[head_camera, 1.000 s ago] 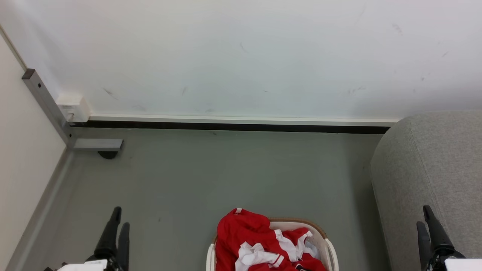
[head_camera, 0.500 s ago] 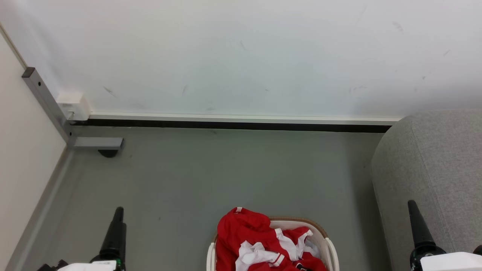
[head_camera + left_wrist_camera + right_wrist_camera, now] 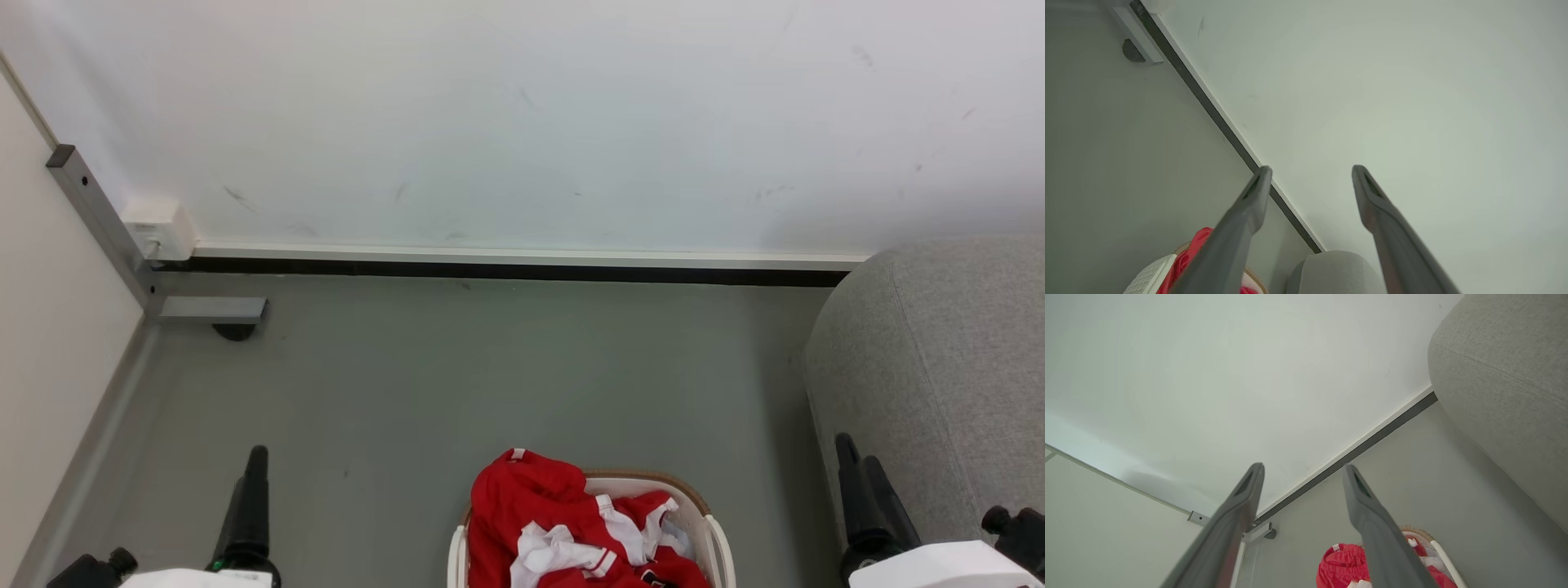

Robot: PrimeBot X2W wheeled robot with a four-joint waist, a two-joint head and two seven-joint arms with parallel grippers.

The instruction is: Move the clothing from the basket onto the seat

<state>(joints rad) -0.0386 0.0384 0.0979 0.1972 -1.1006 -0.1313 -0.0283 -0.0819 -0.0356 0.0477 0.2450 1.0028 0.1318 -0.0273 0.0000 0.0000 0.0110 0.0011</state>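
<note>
Currently the clothing [image 3: 555,523] lies crumpled in the basket [image 3: 717,535], at the bottom middle of the head view. It is heaped toward the basket's left side and bulges over its far-left rim. It is bright red soft fabric with white trim, and white folds are bunched near its middle; a small white tab at the top of the heap points toward the wall [image 3: 522,122]. As a bundle it has no clear long axis, and its near part is cut off by the picture's edge. The basket stands on the grey floor [image 3: 490,367], with the seat [image 3: 939,367] to its right and a strip of floor between them. The left gripper [image 3: 1311,169] hangs over the floor left of the basket, its jaws wide apart and empty. The right gripper [image 3: 1303,467] hangs near the seat's rounded side, its jaws likewise apart, holding nothing.
</note>
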